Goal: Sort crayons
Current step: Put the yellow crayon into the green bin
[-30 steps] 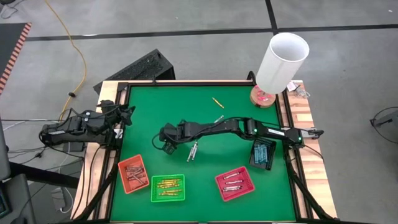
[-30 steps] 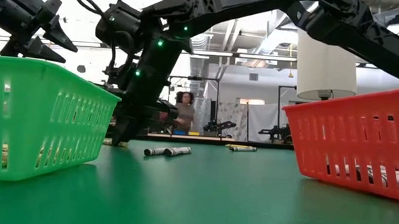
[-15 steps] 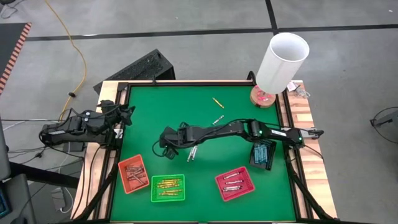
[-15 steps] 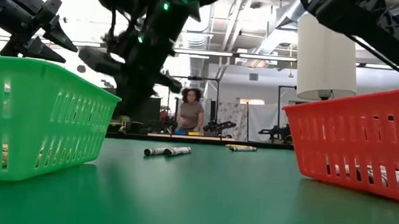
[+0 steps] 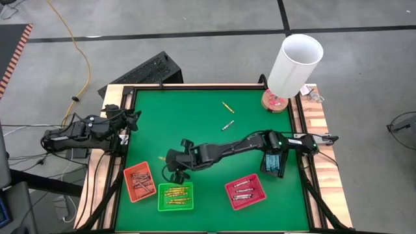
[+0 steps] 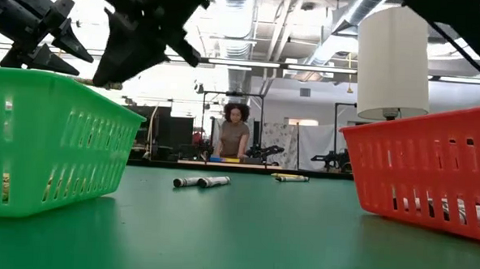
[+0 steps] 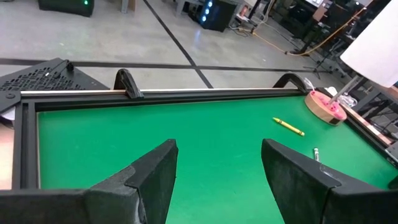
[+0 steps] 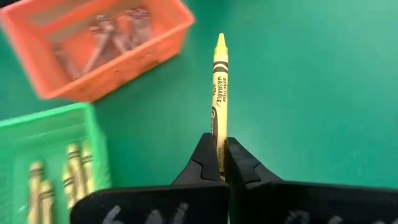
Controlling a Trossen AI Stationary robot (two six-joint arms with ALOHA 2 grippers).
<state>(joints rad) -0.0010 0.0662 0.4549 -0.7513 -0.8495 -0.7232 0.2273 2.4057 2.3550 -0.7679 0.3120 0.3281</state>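
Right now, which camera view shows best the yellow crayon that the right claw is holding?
The right wrist view: the yellow crayon fills the middle, pinched at its lower end by the right claw. The high view shows only a small yellow sliver by that claw. In the low and left wrist views I cannot find it.

Yellow crayon (image 8: 219, 93) in right hand (image 8: 216, 163), above table.

The yellow crayon (image 8: 219, 93) reads "WASHABLE"; its other print is illegible.
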